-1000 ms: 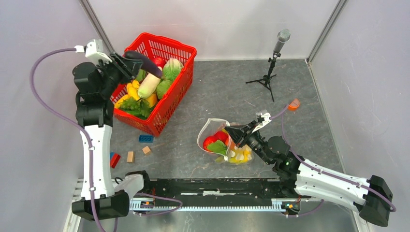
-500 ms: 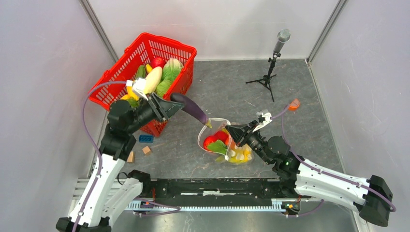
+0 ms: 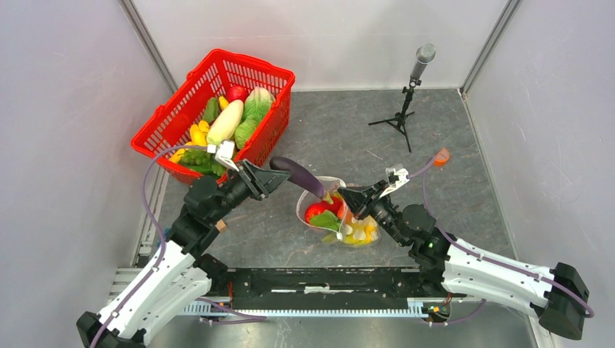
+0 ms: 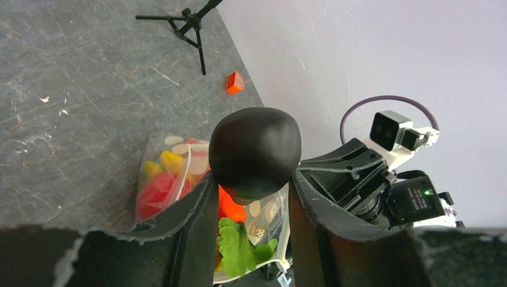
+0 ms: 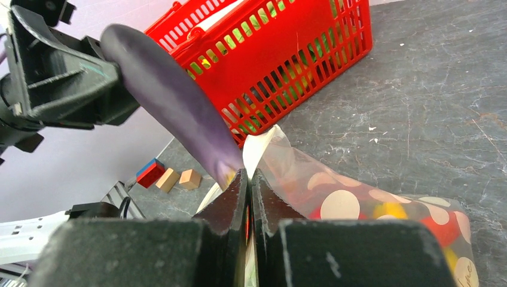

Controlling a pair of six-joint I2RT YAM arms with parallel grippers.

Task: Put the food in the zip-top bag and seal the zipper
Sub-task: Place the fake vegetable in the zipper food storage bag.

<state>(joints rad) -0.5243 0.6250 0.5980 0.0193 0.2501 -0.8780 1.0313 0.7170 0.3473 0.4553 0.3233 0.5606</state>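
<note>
My left gripper (image 3: pixel 270 176) is clamped part-open around the blunt end of the purple eggplant (image 3: pixel 303 179), whose far tip hangs at the mouth of the zip-top bag (image 5: pixel 359 203). My right gripper (image 5: pixel 248 179) is pinched nearly together on what appears to be the bag's raised rim. The bag lies mid-table (image 3: pixel 326 138) with red, yellow and green food (image 3: pixel 330 214) inside

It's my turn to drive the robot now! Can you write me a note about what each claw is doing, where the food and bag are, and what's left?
Left gripper: part-open around the purple eggplant, tip at the zip-top bag mouth.
Right gripper: shut on the bag's edge, holding it open.
Done: a tomato, a green leaf and yellow pieces are in the bag.
Left: drop the eggplant in, fetch more food from the red basket, seal the bag.
</note>
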